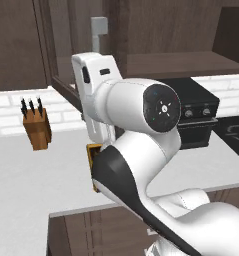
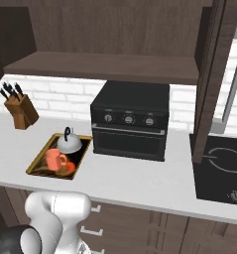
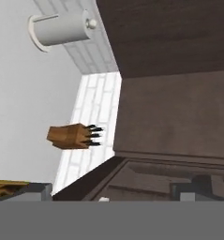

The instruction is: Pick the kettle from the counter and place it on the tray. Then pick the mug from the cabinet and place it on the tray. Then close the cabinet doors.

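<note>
The gold-rimmed tray (image 2: 36, 163) lies on the counter (image 2: 135, 176), left of a black oven. On it stand the silver-grey kettle (image 2: 69, 144) and the orange mug (image 2: 54, 159), side by side. The cabinet (image 2: 105, 67) above has both doors swung out: the left door (image 1: 66, 55) and the right door (image 2: 209, 79) with its grey bar handle (image 2: 233, 84). My gripper (image 3: 115, 193) is open and holds nothing. In the hand view the dark wood of a cabinet door (image 3: 174, 108) is close ahead, its framed edge running between my fingertips (image 3: 34, 190). A tray corner (image 3: 5, 186) shows beside them.
A wooden knife block (image 2: 21, 110) stands on the counter at the back left. The black countertop oven (image 2: 131, 121) sits right of the tray, and a cooktop (image 2: 223, 166) is set in at the far right. A paper towel roll (image 3: 62, 29) stands on the counter.
</note>
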